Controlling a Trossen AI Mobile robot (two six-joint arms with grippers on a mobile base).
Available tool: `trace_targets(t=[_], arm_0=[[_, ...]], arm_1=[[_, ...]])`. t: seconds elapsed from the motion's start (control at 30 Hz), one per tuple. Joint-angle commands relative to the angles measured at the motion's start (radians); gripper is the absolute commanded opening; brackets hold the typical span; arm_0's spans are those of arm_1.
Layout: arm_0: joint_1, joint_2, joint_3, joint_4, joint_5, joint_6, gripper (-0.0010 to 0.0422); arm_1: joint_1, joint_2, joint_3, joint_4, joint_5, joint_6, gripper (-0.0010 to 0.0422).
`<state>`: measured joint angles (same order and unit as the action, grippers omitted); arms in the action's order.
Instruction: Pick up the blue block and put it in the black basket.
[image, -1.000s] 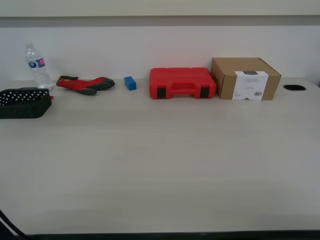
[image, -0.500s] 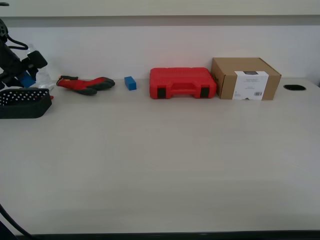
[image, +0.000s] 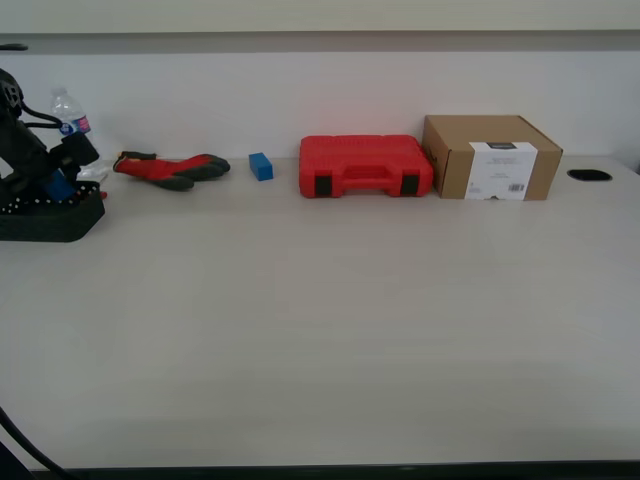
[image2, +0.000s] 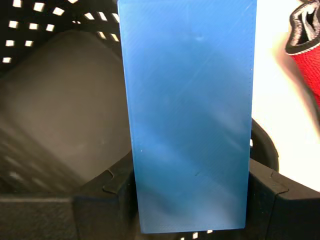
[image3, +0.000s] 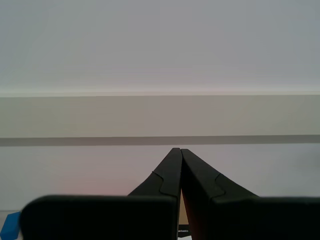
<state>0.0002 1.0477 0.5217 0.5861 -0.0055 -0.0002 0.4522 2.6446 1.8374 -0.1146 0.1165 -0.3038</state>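
Note:
The blue block (image2: 187, 115) fills the first wrist view, clamped between my first gripper's (image2: 190, 200) jaws. It hangs over the inside of the black basket (image2: 55, 100). In the exterior view the basket (image: 50, 220) sits at the far left of the table, with my first gripper (image: 55, 182) low over it and a sliver of the blue block (image: 58, 187) showing. My second gripper (image3: 178, 155) is shut and empty, its tips touching, and faces a plain wall. It does not show in the exterior view.
A smaller blue block (image: 260, 166) stands at the back beside a red glove (image: 170, 168). A red case (image: 365, 165), a cardboard box (image: 490, 157) and a water bottle (image: 72, 125) line the back edge. A dark hole (image: 588, 175) is at the far right.
One second ago no arm showed. It then came in above the basket holding the blue block, and now it sits lower, down at the basket.

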Motion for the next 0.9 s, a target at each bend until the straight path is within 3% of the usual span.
trace_targets(t=[0.03,0.1,0.17,0.23,0.3,0.33,0.4,0.53,0.57,0.63,0.9], arm_0=[[0.001,0.0,0.002,0.004,0.0,0.0,0.0],[0.001,0.0,0.002,0.004,0.0,0.0,0.0],[0.001,0.0,0.002,0.004,0.0,0.0,0.0],[0.001,0.0,0.002,0.004,0.0,0.0,0.0],[0.001,0.0,0.002,0.004,0.0,0.0,0.0],[0.001,0.0,0.002,0.004,0.0,0.0,0.0],[0.001,0.0,0.002,0.004,0.0,0.0,0.0],[0.001,0.0,0.002,0.004,0.0,0.0,0.0],[0.001,0.0,0.002,0.004,0.0,0.0,0.0],[0.001,0.0,0.002,0.003,0.0,0.0,0.0],[0.001,0.0,0.002,-0.006,0.0,0.0,0.0]], arm_1=[[0.0,0.0,0.011,-0.011,0.019,-0.015,0.0062],[0.0,-0.001,0.012,-0.019,0.026,-0.039,0.0165],[0.0,-0.001,0.012,-0.044,0.013,-0.083,0.03],[0.0,-0.001,0.012,-0.072,-0.01,-0.1,0.0358],[0.001,-0.001,0.012,-0.085,-0.011,-0.097,0.0373],[0.001,-0.001,0.014,-0.087,-0.01,-0.097,0.0365],[0.001,-0.001,0.049,-0.131,0.02,-0.097,0.0305],[0.0,-0.001,0.139,-0.173,0.145,-0.087,0.0129],[-0.003,-0.001,0.17,-0.192,0.146,-0.086,0.0068],[-0.011,-0.001,0.222,-0.209,0.138,-0.072,0.0002],[-0.02,-0.001,0.238,-0.222,0.109,-0.037,-0.0001]])
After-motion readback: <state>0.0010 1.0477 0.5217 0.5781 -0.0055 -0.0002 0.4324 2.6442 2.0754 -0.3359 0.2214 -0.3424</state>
